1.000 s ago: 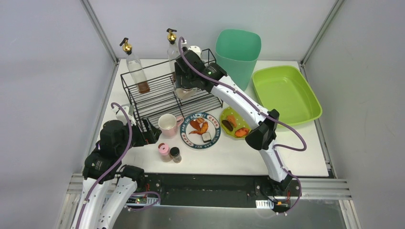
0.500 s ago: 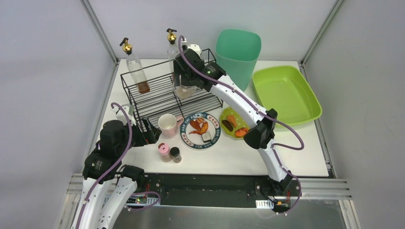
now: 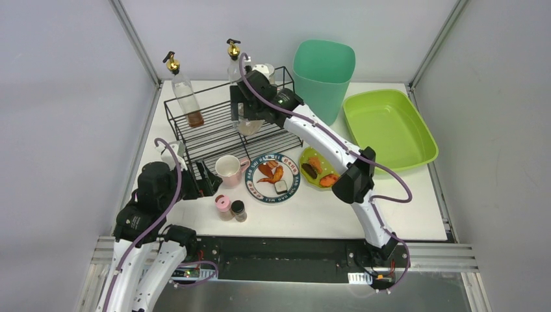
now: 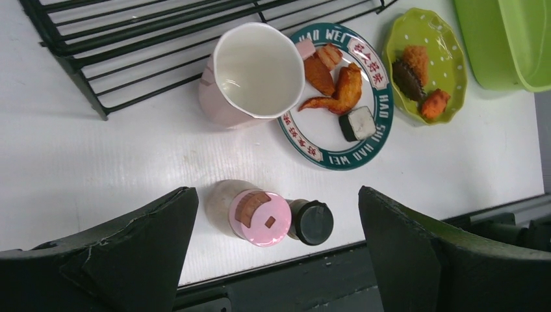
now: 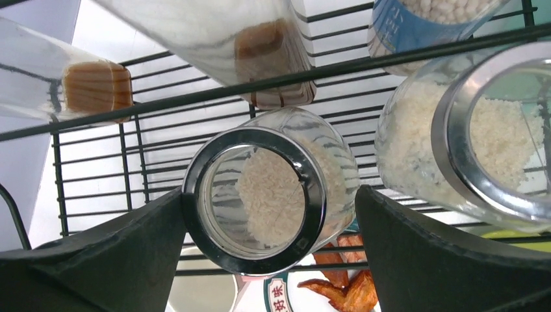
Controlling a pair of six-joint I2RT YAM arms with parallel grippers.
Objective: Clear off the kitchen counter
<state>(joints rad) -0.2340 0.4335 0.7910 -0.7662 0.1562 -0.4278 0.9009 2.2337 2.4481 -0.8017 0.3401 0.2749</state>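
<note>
My right gripper (image 3: 247,116) reaches over the black wire rack (image 3: 208,133), open around a glass jar of rice (image 5: 260,195) with a metal-ringed lid, standing on the shelf wires. On the white kitchen counter (image 3: 312,214) stand a pink cup (image 3: 227,169), a round plate (image 3: 291,190) of food, a small green dish (image 3: 305,156) of food, a pink-lidded shaker (image 3: 223,205) and a black-lidded shaker (image 3: 238,209). My left gripper (image 3: 206,179) is open and empty; in its wrist view both shakers (image 4: 260,218) (image 4: 313,222) lie just past its fingers.
A teal bin (image 3: 323,71) and a lime-green tray (image 3: 390,127) stand at the back right. Two pump bottles (image 3: 185,97) (image 3: 235,65) with brown liquid stand on the rack. Another rice jar (image 5: 494,130) and a blue-labelled container (image 5: 429,16) sit beside the jar at my right gripper.
My right gripper has moved a little left and opened fully, letting go of the jar. The left arm has stayed still.
</note>
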